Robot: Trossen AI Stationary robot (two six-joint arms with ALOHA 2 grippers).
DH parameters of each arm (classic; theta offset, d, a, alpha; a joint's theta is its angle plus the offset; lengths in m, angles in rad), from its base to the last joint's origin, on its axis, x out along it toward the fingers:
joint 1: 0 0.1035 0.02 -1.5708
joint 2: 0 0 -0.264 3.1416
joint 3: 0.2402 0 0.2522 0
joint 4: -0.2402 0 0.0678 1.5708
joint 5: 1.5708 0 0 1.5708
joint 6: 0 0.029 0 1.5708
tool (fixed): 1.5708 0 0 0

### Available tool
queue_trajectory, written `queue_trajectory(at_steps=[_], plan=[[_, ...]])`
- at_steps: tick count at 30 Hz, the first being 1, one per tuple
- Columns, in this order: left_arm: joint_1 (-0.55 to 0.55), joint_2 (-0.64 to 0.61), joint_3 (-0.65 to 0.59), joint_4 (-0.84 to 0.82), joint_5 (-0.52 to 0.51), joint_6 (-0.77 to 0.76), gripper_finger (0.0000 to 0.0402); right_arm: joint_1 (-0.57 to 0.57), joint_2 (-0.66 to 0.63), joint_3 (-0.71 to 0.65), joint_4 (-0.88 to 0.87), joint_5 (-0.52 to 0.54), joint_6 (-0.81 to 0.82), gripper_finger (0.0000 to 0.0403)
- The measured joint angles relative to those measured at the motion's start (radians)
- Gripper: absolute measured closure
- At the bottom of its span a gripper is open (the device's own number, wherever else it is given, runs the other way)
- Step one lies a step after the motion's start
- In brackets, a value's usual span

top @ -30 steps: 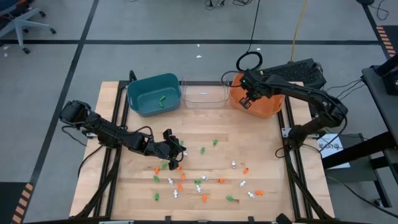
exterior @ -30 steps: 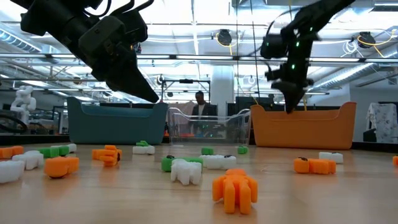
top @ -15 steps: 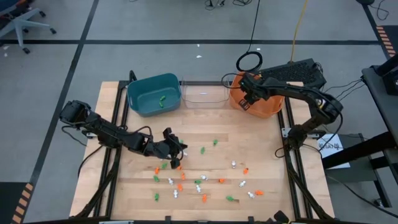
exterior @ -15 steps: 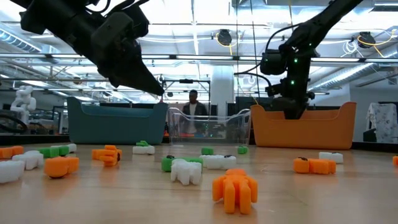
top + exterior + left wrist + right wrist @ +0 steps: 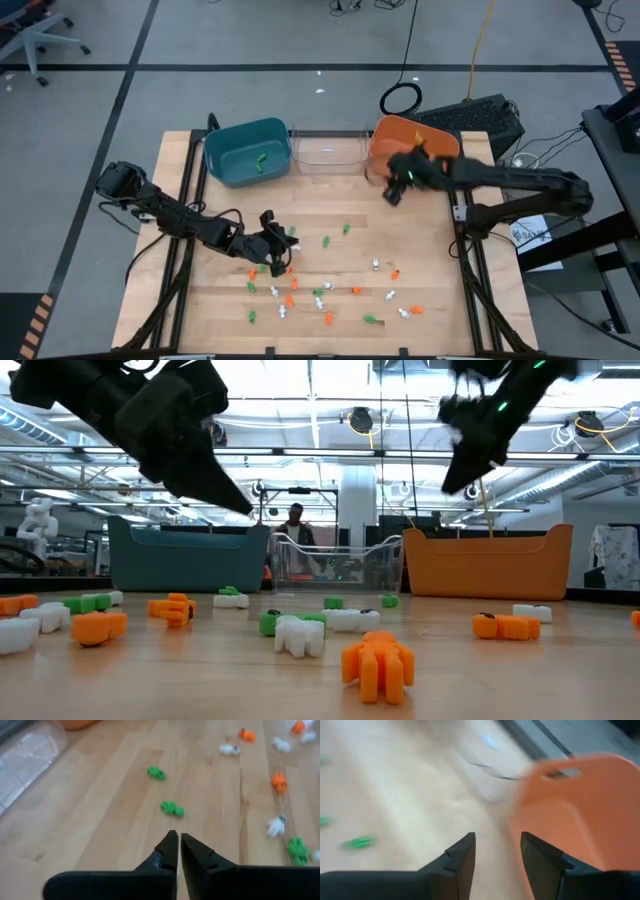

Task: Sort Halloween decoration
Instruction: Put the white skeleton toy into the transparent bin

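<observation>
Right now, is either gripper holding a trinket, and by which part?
Nothing is held. The right gripper is open and empty beside the orange bin; the left gripper is shut with nothing between its fingers.

High view looks straight down on the whole table (image 5: 420, 320). Low view sits at tabletop height, close to the trinkets (image 5: 378, 665), facing the bins (image 5: 488, 565) and room behind. Wrist views look close past each arm's fingers. All share the tabletop.
</observation>
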Motion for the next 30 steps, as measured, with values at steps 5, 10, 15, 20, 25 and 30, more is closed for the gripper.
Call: queue_trajectory(at_steps=[5, 10, 15, 20, 25, 30], plan=[[-0.022, 0.0, 0.0, -0.036, 0.03, 0.023, 0.0313, 0.256, -0.053, -0.169, 0.319, -0.002, 0.002, 0.0264], [-0.042, 0.0, 0.0, -0.038, 0.069, 0.109, 0.0242, 0.417, 0.01, -0.347, 0.755, -0.002, -0.064, 0.0264], [-0.043, 0.0, 0.003, -0.039, 0.053, 0.126, 0.0213, 0.511, 0.14, -0.429, 1.055, -0.002, -0.116, 0.0264], [-0.041, 0.005, 0.006, -0.045, 0.079, 0.164, 0.0212, 0.554, 0.275, -0.43, 1.191, -0.002, -0.153, 0.0264], [-0.029, 0.031, 0.006, -0.071, 0.085, 0.242, 0.0212, 0.563, 0.368, -0.43, 1.302, -0.002, -0.182, 0.0264], [0.006, 0.078, 0.006, -0.06, 0.124, 0.276, 0.0212, 0.562, 0.406, -0.43, 1.334, -0.002, -0.184, 0.0264]])
